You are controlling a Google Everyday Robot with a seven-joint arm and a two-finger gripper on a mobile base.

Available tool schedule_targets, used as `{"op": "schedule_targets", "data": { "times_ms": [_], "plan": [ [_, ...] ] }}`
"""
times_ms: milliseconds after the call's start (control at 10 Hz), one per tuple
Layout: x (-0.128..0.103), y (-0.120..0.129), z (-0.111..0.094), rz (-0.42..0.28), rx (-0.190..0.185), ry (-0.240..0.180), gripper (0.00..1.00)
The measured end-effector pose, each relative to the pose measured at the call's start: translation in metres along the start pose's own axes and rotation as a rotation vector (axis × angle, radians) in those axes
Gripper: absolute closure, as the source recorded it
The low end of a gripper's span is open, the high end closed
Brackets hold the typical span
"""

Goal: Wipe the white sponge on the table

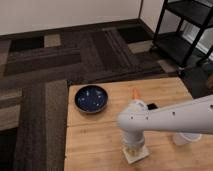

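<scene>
White sponge (137, 153) lies flat on the table (95, 140), long axis angled up-right, under the closed end effector (131, 147).

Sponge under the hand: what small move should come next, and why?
Probably slide the sponge sideways along the table. The hand sits shut on it from above, the sponge lies flat on the wood, and bare table lies to its left.

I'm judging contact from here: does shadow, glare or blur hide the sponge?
Camera view: soft and blurry overall, lighting even, no glare on the table. The arm covers part of the white sponge; much of its pale top shows beneath the gripper, with a faint shadow alongside. Blue bowl edges smear slightly.
</scene>
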Motion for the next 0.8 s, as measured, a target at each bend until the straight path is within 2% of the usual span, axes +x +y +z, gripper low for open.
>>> {"op": "schedule_targets", "data": {
  "times_ms": [400,800],
  "plan": [
    [-0.045,-0.005,-0.010,-0.026,0.010,-0.052,1.00],
    [-0.097,0.010,-0.011,-0.066,-0.025,-0.081,1.00]
  ]
}}
